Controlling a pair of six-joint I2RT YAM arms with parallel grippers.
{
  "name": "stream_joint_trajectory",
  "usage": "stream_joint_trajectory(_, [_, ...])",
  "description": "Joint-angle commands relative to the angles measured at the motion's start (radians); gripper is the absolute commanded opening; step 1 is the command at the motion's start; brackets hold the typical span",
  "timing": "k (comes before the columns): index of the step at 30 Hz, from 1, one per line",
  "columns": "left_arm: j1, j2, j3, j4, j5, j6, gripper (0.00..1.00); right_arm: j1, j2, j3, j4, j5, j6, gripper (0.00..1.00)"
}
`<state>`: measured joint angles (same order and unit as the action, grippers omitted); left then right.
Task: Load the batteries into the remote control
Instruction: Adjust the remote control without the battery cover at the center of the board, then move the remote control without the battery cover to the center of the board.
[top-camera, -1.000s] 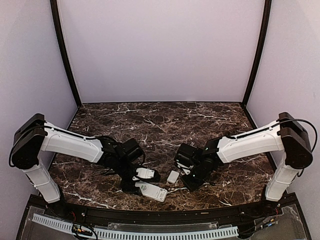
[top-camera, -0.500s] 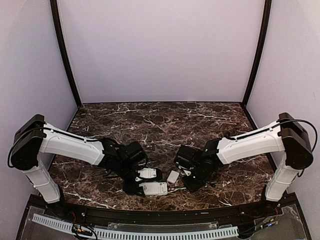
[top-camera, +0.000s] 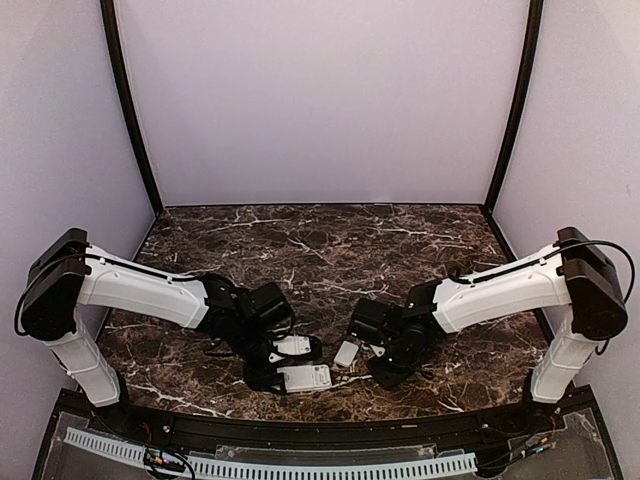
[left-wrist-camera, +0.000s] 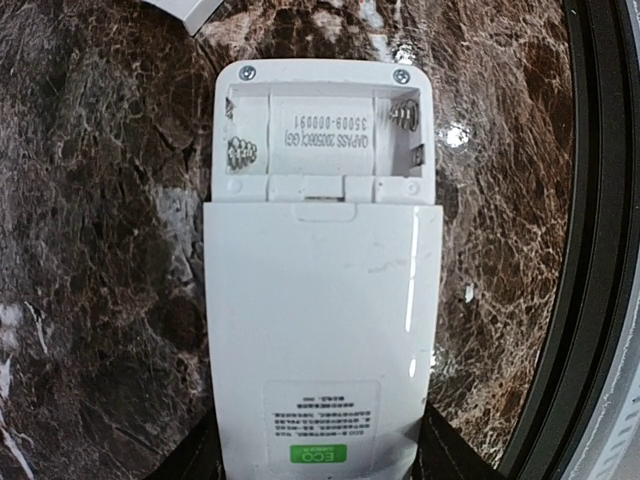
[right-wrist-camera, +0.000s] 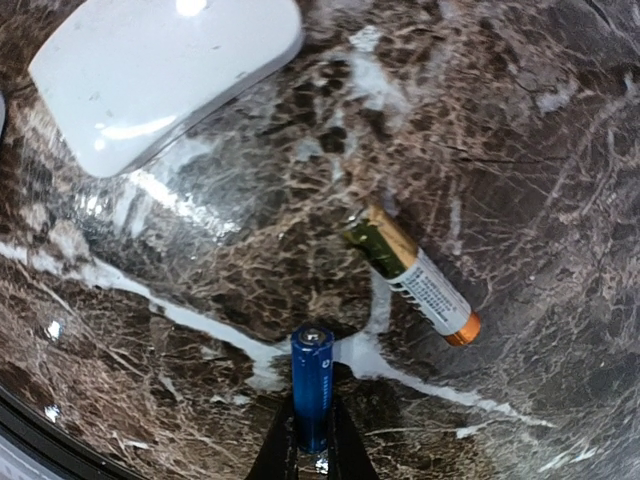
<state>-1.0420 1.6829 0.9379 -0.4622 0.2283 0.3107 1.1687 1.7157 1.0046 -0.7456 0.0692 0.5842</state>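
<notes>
**Both Sides Gripping**

Right gripper (right-wrist-camera: 312, 445) jaws are clenching one blue battery (right-wrist-camera: 312, 380); beyond, a second battery (right-wrist-camera: 412, 275) is lying on the counter (right-wrist-camera: 520, 120), one cover plate (right-wrist-camera: 165, 75) farther. Left gripper (left-wrist-camera: 320, 462) jaws are grasping the single remote control (left-wrist-camera: 322, 300), open compartment facing up.

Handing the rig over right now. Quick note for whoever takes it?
Left claw: shut on the lower end of the remote, which is back side up. Its battery bay is open and empty.
Right claw: shut on a blue battery.
The second battery, gold and white, lies loose on the table ahead of the right claw. The cover lies further out, off the remote.
Done: cover off, one battery picked up.
Left: seat both batteries in the bay, then probably refit the cover.
</notes>
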Motion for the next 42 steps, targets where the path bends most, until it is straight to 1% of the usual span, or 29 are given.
stream_joint_trajectory(1, [-0.006,0.006,-0.007,-0.089,0.034,-0.025,0.48,0.014,0.039,-0.022,-0.061,-0.015,0.02,0.03])
stream_joint_trajectory(2, [-0.006,0.004,-0.009,-0.088,0.039,-0.03,0.49,0.014,0.038,-0.022,-0.061,-0.018,0.019,0.01])
stream_joint_trajectory(5, [-0.006,0.004,-0.012,-0.088,0.041,-0.037,0.54,0.014,0.032,-0.014,-0.059,-0.028,0.019,0.0])
stream_joint_trajectory(7, [-0.006,0.005,-0.013,-0.086,0.034,-0.041,0.61,0.012,0.025,-0.01,-0.057,-0.036,0.018,0.0])
stream_joint_trajectory(12, [-0.007,0.002,-0.015,-0.081,0.021,-0.046,0.71,0.0,-0.009,-0.028,-0.024,-0.085,0.005,0.0])
stream_joint_trajectory(13, [-0.008,-0.007,-0.018,-0.08,0.021,-0.046,0.76,-0.005,-0.02,-0.032,-0.017,-0.1,0.002,0.0])
stream_joint_trajectory(15, [-0.007,-0.023,-0.027,-0.074,0.015,-0.044,0.79,-0.014,-0.043,-0.039,-0.005,-0.118,-0.009,0.0])
stream_joint_trajectory(22, [-0.008,-0.135,-0.057,-0.013,-0.028,-0.075,0.81,-0.049,-0.151,-0.061,0.032,-0.181,-0.089,0.0])
stream_joint_trajectory(26, [-0.008,-0.237,-0.075,0.037,-0.044,-0.102,0.82,-0.053,-0.241,-0.067,0.075,-0.211,-0.196,0.0])
stream_joint_trajectory(29, [-0.007,-0.299,-0.095,0.06,-0.053,-0.109,0.82,-0.049,-0.336,-0.092,0.163,-0.288,-0.285,0.0])
stream_joint_trajectory(32, [-0.007,-0.388,-0.122,0.09,-0.08,-0.127,0.82,-0.038,-0.456,-0.134,0.295,-0.377,-0.368,0.0])
stream_joint_trajectory(36, [-0.007,-0.49,-0.163,0.17,-0.101,-0.165,0.86,-0.038,-0.6,-0.186,0.434,-0.397,-0.5,0.0])
stream_joint_trajectory(38, [-0.007,-0.522,-0.174,0.184,-0.104,-0.198,0.88,-0.037,-0.658,-0.214,0.496,-0.406,-0.572,0.0])
stream_joint_trajectory(42, [-0.007,-0.551,-0.186,0.172,-0.084,-0.239,0.88,-0.037,-0.706,-0.236,0.568,-0.437,-0.725,0.0])
